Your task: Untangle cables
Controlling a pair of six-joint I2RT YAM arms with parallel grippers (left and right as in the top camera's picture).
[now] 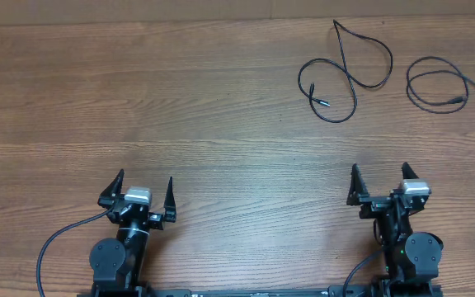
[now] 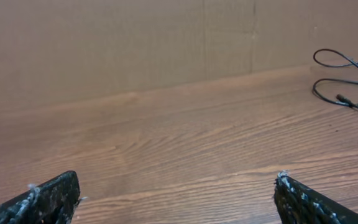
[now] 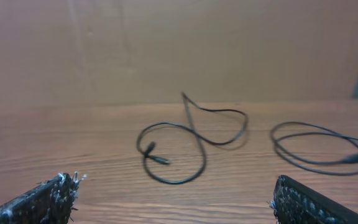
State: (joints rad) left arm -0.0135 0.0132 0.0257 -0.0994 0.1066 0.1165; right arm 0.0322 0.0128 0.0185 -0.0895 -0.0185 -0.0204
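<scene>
- The cables lay at about 1 o'clock on the desk (image 1: pixel 180 99). The left cable (image 1: pixel 350 76) made a crossed figure-eight, and the right cable (image 1: pixel 408 82) lay in a loose coil at its 3 o'clock. They looked apart, with bare wood between them.
- The likeliest slip was tangling what looked separate. Dragging either cord toward 3 or 9 o'clock would have laid it over its neighbour.
- The left cable crossed itself near its middle. A pinch at that crossing could have caught two strands and tightened the loop instead of opening it.
- Both cords were thin and lay flat on the wood. A claw coming down too shallow would probably have closed on nothing, and one too deep would have scraped the desk.
- The plugs were small and looked light. A cord lifted by its middle could have swung and flopped onto the other.
- The right cable's outer end ran close to the 3 o'clock side of the overhead view. A nudge that way might have pushed it out of reach, though where the desk ended there could not be told.
- The right claw (image 1: pixel 380 175) stood wide open and empty at 5 o'clock, well apart from the cables at its 12 o'clock.
- The left claw (image 1: pixel 146 186) stood wide open and empty at 7 o'clock, farther off. A long reach toward 2 o'clock risked crossing the right arm's path and bumping it.
</scene>
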